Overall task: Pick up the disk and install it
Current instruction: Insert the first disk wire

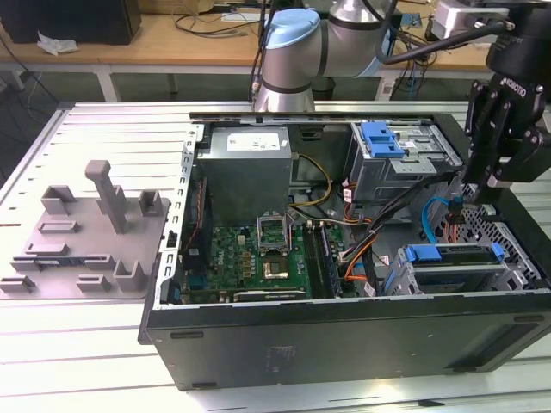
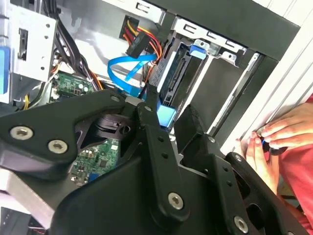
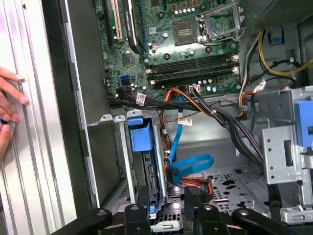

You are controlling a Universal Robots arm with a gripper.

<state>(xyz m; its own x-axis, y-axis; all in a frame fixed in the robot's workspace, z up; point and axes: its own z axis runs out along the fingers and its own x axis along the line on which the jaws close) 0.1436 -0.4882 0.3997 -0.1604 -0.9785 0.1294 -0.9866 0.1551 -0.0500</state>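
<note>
"ROBOTIQ" legible on the gripper, power supply label [image 1: 250,140] unreadable

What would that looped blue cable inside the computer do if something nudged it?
Probably floppy: the blue cable curls in a loose loop. Likely light, since it hangs unsupported. Being flat, it might spring back.

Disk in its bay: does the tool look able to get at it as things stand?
Probably yes. The disk stands in its bay with its top edge uncovered, and the tool hangs right above one end. The blue cable and red plug lie close by and might get brushed.
</note>
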